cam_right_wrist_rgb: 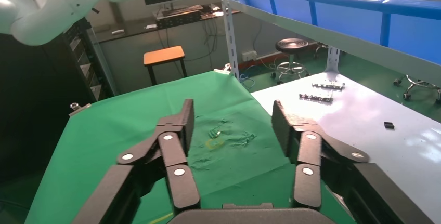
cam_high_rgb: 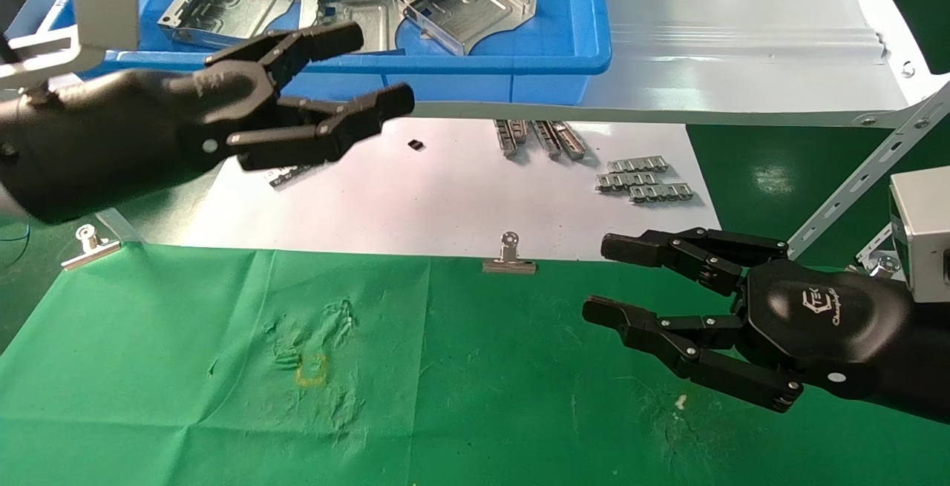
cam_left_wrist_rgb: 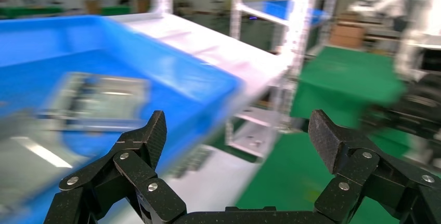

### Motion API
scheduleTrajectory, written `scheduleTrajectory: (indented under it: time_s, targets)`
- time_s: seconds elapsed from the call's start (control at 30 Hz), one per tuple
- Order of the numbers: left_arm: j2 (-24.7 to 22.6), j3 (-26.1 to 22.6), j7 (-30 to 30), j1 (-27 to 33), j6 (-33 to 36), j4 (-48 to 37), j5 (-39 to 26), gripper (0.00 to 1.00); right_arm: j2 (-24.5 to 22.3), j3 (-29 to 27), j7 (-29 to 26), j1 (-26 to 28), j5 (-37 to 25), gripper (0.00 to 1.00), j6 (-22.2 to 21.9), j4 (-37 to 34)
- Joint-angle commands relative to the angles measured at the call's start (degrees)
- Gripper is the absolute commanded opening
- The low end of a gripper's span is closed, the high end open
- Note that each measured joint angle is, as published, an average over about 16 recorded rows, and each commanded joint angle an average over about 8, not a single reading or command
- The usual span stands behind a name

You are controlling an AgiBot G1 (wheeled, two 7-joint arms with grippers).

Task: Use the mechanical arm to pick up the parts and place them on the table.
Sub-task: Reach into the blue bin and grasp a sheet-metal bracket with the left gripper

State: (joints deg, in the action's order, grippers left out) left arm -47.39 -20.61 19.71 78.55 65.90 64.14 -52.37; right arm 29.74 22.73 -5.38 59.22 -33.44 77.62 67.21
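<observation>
Approach phase: the left glossy black two-fingered end effector [cam_high_rgb: 338, 96] hangs in the air at the near wall of the blue plastic bin [cam_high_rgb: 594, 18], fingers spread wide and empty. Three silvery stamped sheet-metal parts [cam_high_rgb: 466, 0] lie in that bin on the silvery ribbed shelf [cam_high_rgb: 742, 41], none yet on the green cloth desk [cam_high_rgb: 475, 397].

Recommended procedure:
1. Lift the fingertips above the bin rim before moving in; contact with the wall would likely shove the bin.
2. Choose one part that lies apart from its neighbours; the nearest one [cam_high_rgb: 356, 7] overlaps visually with the fingers, so its exact clearance cannot be judged.
3. Close across an upturned slotted rim, as the flat base probably offers little purchase.

The right black end effector [cam_high_rgb: 605, 278] hovers over the green desk, partly closed, still closing and empty.
</observation>
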Motion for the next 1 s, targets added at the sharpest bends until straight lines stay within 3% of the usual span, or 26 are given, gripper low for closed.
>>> scheduleTrajectory:
  time_s: [0.03, 0.3, 0.53, 0.67, 0.83, 0.93, 1.0]
  targets:
    - [-1.4, -0.9, 1.2, 2.7, -2.5, -1.9, -2.2, 1.0, 0.0, 0.0, 0.0, 0.0, 0.0, 0.0, 0.0, 0.0]
    - [-5.3, -6.7, 7.6, 15.1, -6.9, -12.2, -12.8, 1.0, 0.0, 0.0, 0.0, 0.0, 0.0, 0.0, 0.0, 0.0]
    - [-6.4, -12.4, 15.0, 26.0, -5.0, -18.7, -22.2, 0.97, 0.0, 0.0, 0.0, 0.0, 0.0, 0.0, 0.0, 0.0]
    - [-6.9, -15.0, 19.7, 30.0, -3.7, -20.8, -26.4, 0.7, 0.0, 0.0, 0.0, 0.0, 0.0, 0.0, 0.0, 0.0]
    - [-8.1, -17.6, 24.6, 32.6, -3.3, -22.9, -30.4, 0.17, 0.0, 0.0, 0.0, 0.0, 0.0, 0.0, 0.0, 0.0]
    - [-8.7, -18.6, 26.4, 33.1, -3.9, -23.5, -32.3, 0.03, 0.0, 0.0, 0.0, 0.0, 0.0, 0.0, 0.0, 0.0]
    - [-9.1, -19.2, 27.3, 33.1, -4.6, -23.6, -33.3, 0.0, 0.0, 0.0, 0.0, 0.0, 0.0, 0.0, 0.0, 0.0]
